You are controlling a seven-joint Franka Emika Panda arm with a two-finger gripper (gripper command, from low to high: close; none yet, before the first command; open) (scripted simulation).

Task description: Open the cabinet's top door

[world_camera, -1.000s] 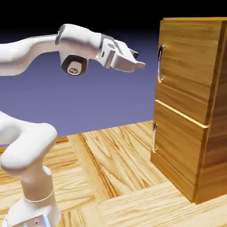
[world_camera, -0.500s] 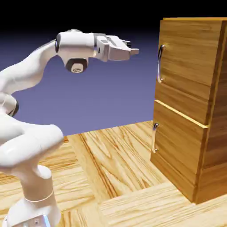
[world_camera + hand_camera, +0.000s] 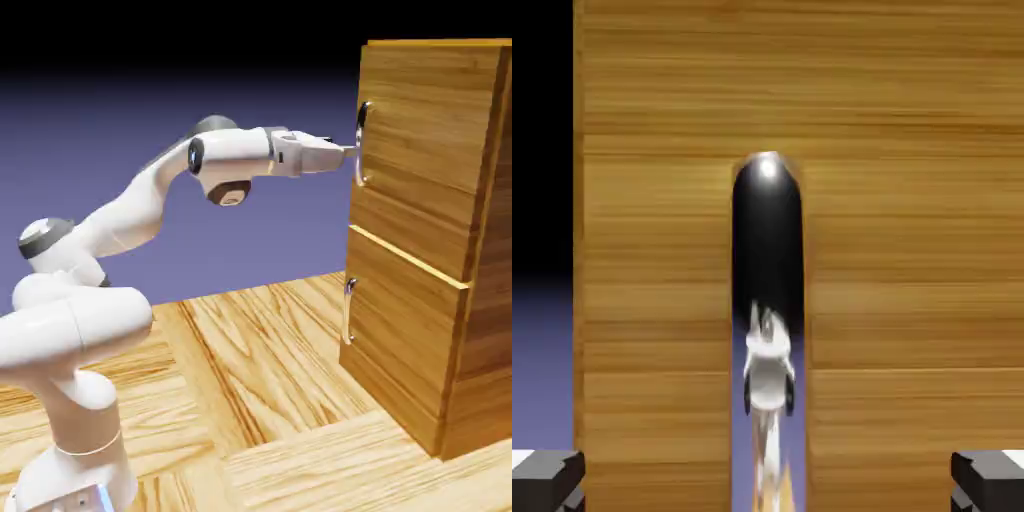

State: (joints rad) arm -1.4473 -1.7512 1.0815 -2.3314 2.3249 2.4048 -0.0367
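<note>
The cabinet (image 3: 440,240) of orange-brown wood stands at the exterior view's right. Its top door (image 3: 420,130) is flush with the front and carries a long curved silver handle (image 3: 360,145). My gripper (image 3: 345,150) is stretched out level toward that handle, its tips right at it. In the hand view the top door (image 3: 912,250) fills the picture and the handle (image 3: 767,250) runs upright down the middle. The two grey fingertips (image 3: 547,478) sit far apart at the bottom corners, one on each side of the handle. The gripper (image 3: 768,480) is open and grips nothing.
Below the top door is the lower door (image 3: 400,320) with a shorter silver handle (image 3: 348,310). The cabinet rests on a wood-grain table (image 3: 260,400). The arm's base (image 3: 70,440) stands at the lower left.
The arm has stretched out to the right and dropped slightly, bringing the hand from mid-air up to the top door's handle. The jaws stayed wide apart.
</note>
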